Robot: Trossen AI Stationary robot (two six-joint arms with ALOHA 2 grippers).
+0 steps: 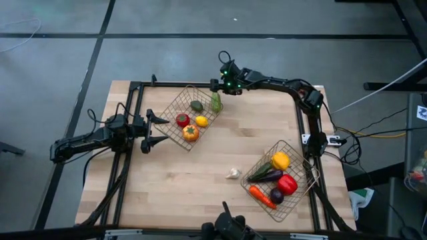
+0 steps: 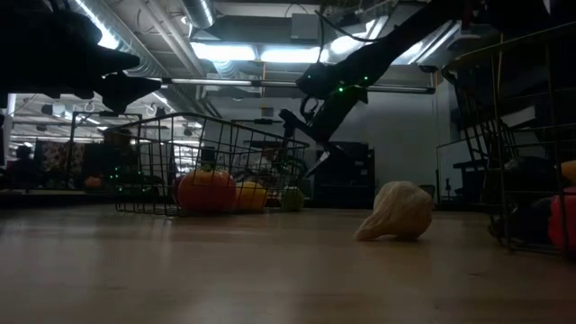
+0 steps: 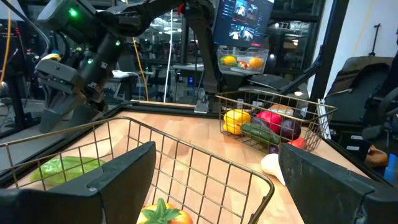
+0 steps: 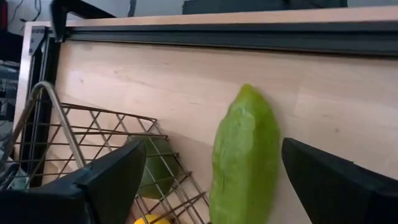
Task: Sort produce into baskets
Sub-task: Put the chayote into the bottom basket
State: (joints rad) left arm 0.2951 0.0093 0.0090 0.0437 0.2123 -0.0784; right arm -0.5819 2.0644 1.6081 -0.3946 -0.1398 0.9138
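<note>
A pale green, elongated piece of produce (image 4: 242, 155) lies on the table against the far right side of the left wire basket (image 1: 175, 107). My right gripper (image 1: 221, 89) hovers over it, open, with a finger on either side and neither touching. That basket holds an avocado (image 1: 197, 105), a tomato (image 1: 182, 120), a lemon (image 1: 201, 121) and an orange pepper (image 1: 190, 133). My left gripper (image 1: 157, 130) waits open at the basket's left side. A garlic bulb (image 1: 233, 173) lies on its side on bare wood. The right basket (image 1: 301, 168) holds several pieces.
The right basket holds a yellow pepper (image 1: 281, 160), an aubergine (image 1: 265, 177), a red pepper (image 1: 287, 184), a carrot (image 1: 261, 197) and a purple onion (image 1: 276, 196). A black frame rail (image 4: 249, 34) runs along the far edge, just behind the green piece. Bare wood lies between the baskets.
</note>
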